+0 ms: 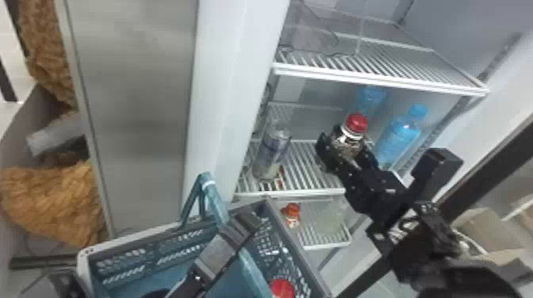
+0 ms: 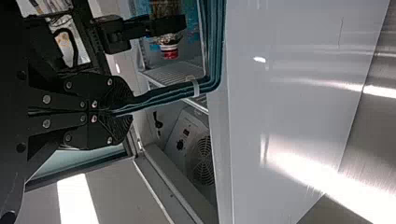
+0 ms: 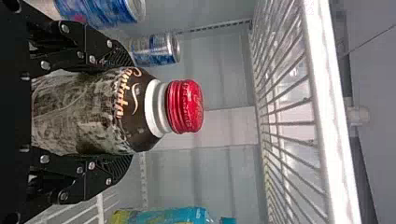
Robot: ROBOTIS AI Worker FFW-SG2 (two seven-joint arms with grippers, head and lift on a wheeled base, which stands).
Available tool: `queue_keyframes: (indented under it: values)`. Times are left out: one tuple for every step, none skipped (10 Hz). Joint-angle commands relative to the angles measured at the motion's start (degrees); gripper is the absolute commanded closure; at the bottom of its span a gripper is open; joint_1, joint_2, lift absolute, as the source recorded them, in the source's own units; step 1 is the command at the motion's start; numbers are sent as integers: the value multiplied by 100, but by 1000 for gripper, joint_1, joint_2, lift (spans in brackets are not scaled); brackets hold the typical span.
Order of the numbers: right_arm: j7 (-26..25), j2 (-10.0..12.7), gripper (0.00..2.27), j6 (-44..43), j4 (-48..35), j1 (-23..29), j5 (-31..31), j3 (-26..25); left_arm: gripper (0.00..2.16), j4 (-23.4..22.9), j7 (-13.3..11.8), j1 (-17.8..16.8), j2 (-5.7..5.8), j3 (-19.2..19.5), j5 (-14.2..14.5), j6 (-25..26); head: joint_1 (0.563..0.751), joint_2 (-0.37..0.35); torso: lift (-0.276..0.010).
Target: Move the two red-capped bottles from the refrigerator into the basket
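Note:
In the head view my right gripper point(image 1: 347, 149) is inside the refrigerator, shut on a dark red-capped bottle point(image 1: 355, 126) whose cap points up. The right wrist view has this bottle point(image 3: 100, 111) between the two fingers of my right gripper point(image 3: 123, 111). A second red cap point(image 1: 282, 288) shows inside the basket point(image 1: 273, 206), low in the head view. My left gripper point(image 1: 245, 224) is over the basket, shut on its teal handle point(image 1: 214, 198). In the left wrist view the handle point(image 2: 163, 93) runs out from between the closed fingers of my left gripper point(image 2: 112, 113).
A silver can point(image 1: 273, 150) stands left on the same shelf level, blue bottles point(image 1: 399, 136) to the right. White wire shelves point(image 1: 376, 77) lie above and below. An orange-capped bottle point(image 1: 292, 214) is lower down. Cans point(image 3: 156, 49) stand beside my right gripper.

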Motion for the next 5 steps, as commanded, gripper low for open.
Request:
queue_keyframes:
  values:
    - [59, 24, 1276, 147, -457, 377, -124, -64, 1204, -8, 0, -10, 0, -16, 8, -7, 695, -350, 0]
    - [112, 42, 1276, 218, -781, 630, -238, -64, 1204, 6, 0, 4, 0, -16, 19, -21, 695, -350, 0]
    - [138, 68, 1276, 386, -1118, 883, -296, -75, 1204, 6, 0, 4, 0, -16, 19, -21, 695, -350, 0]
    - [209, 77, 1276, 471, -1329, 1066, -353, -64, 1204, 6, 18, -10, 0, -39, 19, -21, 695, -350, 0]
    - [314, 94, 1276, 569, -1400, 1165, -364, -64, 1204, 6, 26, -10, -17, -39, 8, -7, 695, -350, 0]
